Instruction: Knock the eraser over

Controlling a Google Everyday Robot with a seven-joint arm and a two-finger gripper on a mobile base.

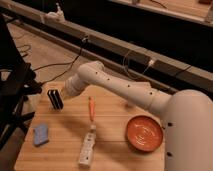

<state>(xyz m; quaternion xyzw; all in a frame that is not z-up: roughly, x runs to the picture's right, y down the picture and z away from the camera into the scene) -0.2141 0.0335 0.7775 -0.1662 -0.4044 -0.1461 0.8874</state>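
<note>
The eraser (55, 98), a small black block with pale stripes, stands upright near the table's left back corner. My white arm reaches in from the right across the back of the table. My gripper (67, 92) is at the arm's end, just right of the eraser and very close to it or touching it. The cup is hidden behind the arm.
A flat light-blue pad (41, 134) lies at the front left. An orange marker-like stick (91, 108) lies mid-table. A white bottle (87, 149) lies at the front. An orange bowl (145, 133) sits at the right. Cables run on the floor behind the wooden table (115, 150).
</note>
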